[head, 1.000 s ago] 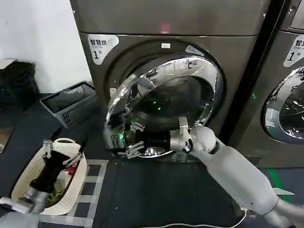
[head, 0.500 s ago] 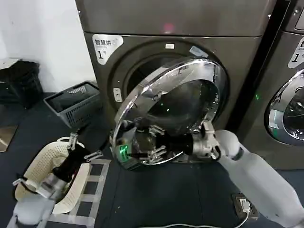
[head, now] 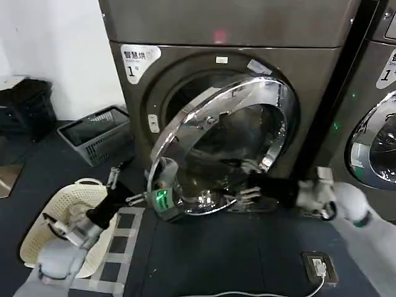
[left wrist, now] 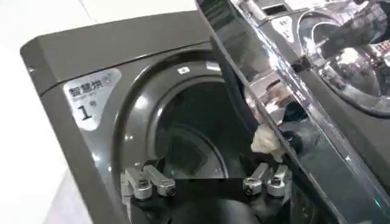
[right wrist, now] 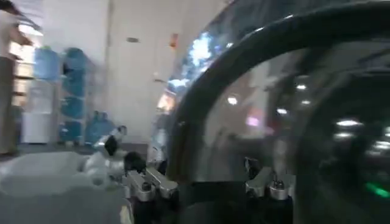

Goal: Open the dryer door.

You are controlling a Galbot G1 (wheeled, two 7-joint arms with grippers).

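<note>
I have the dryer [head: 235,31] square ahead, and the dryer door [head: 216,142] hangs partly swung out from its drum opening [left wrist: 189,140], hinged on my right side, its free edge toward the left and low. A second machine [head: 371,142] stands to the right with its door shut. My right gripper [head: 238,198] is moving away to the right, in front of the door, with its fingers spread, pinching nothing that I can see. My left gripper [head: 120,185] hovers near the door's free edge, above a white basket [head: 46,223], fingers spread too. My worry: the right fingers are already off the chrome ring, so the door could stall half open, or it could swing into the left gripper.
</note>
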